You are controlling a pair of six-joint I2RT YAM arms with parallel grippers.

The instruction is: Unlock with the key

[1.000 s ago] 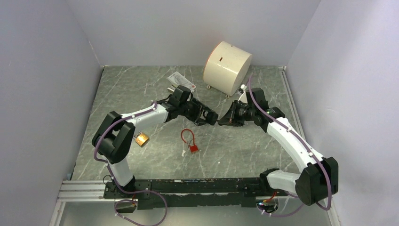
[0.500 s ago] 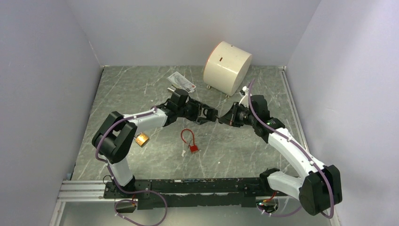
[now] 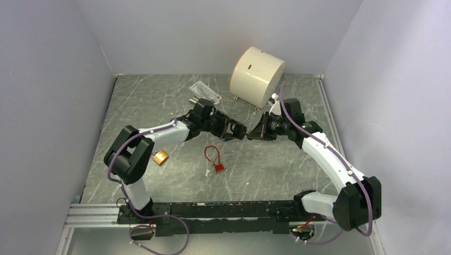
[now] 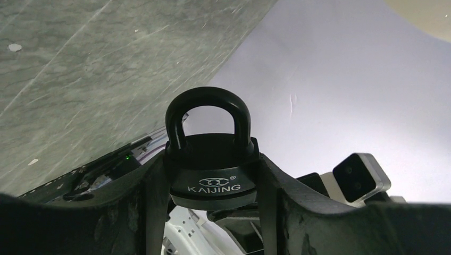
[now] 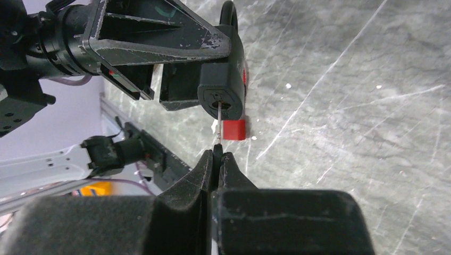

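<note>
Here we clamp the black padlock (image 4: 211, 164) above the worktop (image 3: 154, 101) in our left gripper (image 3: 237, 130), keyway (image 5: 220, 100) facing our right gripper (image 5: 217, 158), which pinches the key (image 5: 218, 121) so its blade meets that slot.

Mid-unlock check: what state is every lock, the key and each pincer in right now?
Left pincer, shut on black padlock.
Right pincer, shut on key.
Black padlock, shackle shut.
Key, tip in keyhole; depth unclear.
Red lock, lying loose, ungripped.
Brass padlock, lying loose; shackle unclear.
</note>
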